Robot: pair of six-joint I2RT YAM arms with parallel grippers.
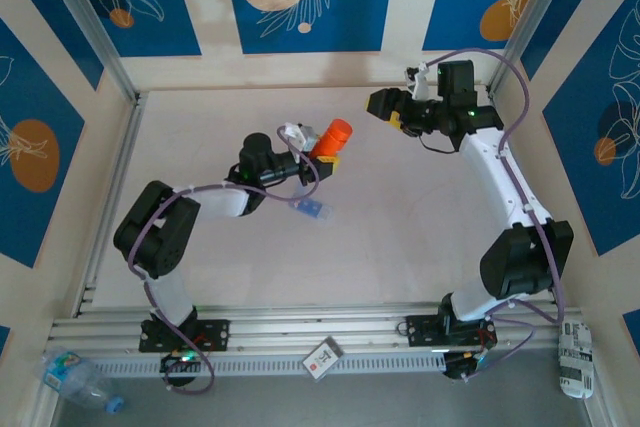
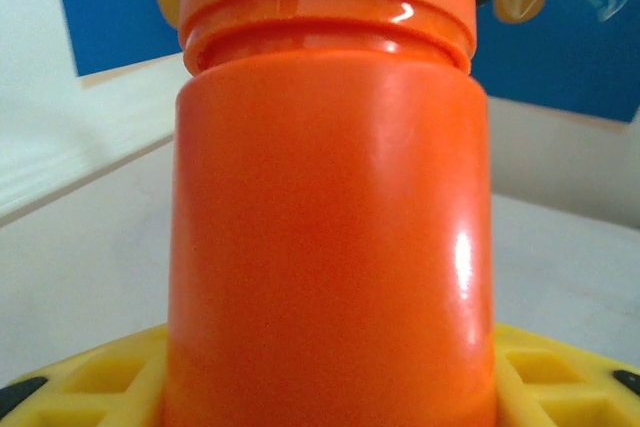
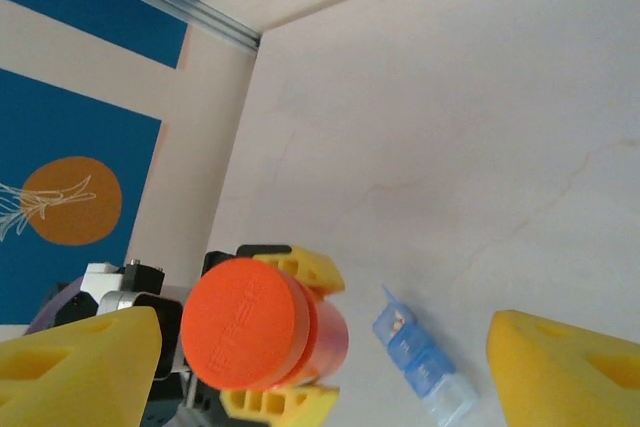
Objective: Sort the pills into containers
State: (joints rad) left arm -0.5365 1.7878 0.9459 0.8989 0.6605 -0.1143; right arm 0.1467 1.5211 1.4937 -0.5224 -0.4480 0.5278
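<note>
The pill box [image 1: 311,208] is a small, flat, translucent blue plastic strip with a row of compartments. It lies flat and slantwise on the pale table [image 1: 400,247] near its middle, just beside the orange bottle [image 1: 335,137] on the side toward the arm bases, without touching it. In the right wrist view the pill box [image 3: 420,357] has a lid flap raised at the end nearer the bottle and looks paler at its far end, and whatever the compartments hold is too small to tell.

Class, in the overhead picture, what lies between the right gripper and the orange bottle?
Nothing. In the top view, a bare stretch of table separates the right gripper from the orange bottle.
</note>
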